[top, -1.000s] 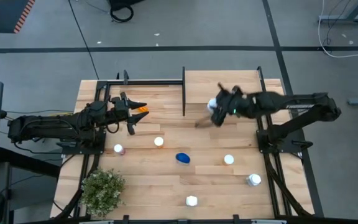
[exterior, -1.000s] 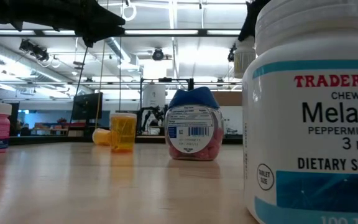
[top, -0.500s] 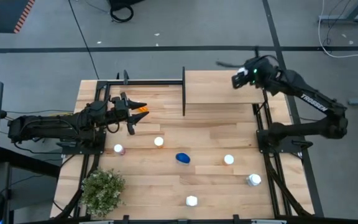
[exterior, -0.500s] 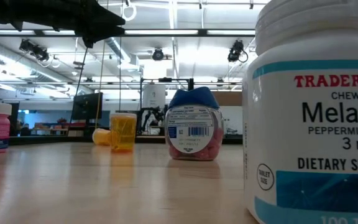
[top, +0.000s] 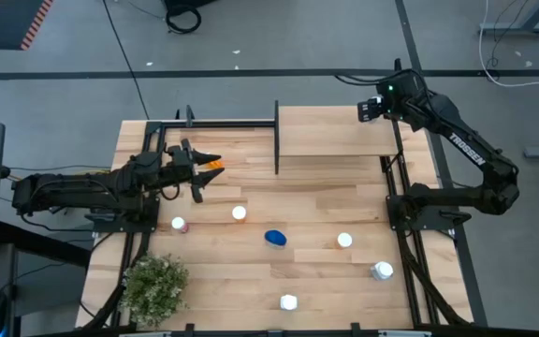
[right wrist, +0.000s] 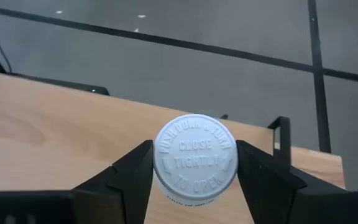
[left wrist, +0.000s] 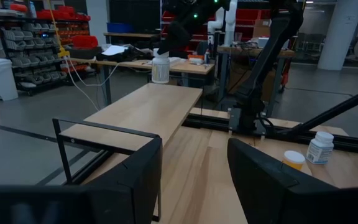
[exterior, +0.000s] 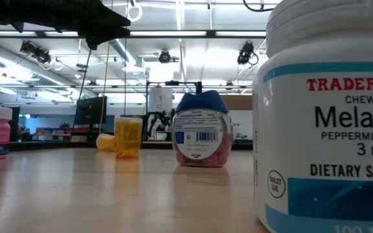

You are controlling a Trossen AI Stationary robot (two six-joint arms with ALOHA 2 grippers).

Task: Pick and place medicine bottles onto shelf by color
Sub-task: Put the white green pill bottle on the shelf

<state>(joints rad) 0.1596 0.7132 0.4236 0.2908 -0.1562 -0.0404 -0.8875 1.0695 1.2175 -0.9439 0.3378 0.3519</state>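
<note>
Right wrist view: our right gripper (right wrist: 194, 163) clamped on white bottle (right wrist: 195, 157), cap up, over shelf (top: 330, 131) upper right corner, likely white spot. Left gripper (top: 195, 168) fingers apart, holding nothing, frame left.

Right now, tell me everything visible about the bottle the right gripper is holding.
The white bottle is clamped between the right gripper's two dark fingers, upright, cap toward the wrist camera. Its round white plastic cap is embossed with raised lettering, including CLOSE TIGHTLY. In the left wrist view its pale body hangs above the far end of the light-wood shelf; whether it touches the panel cannot be told.
</note>
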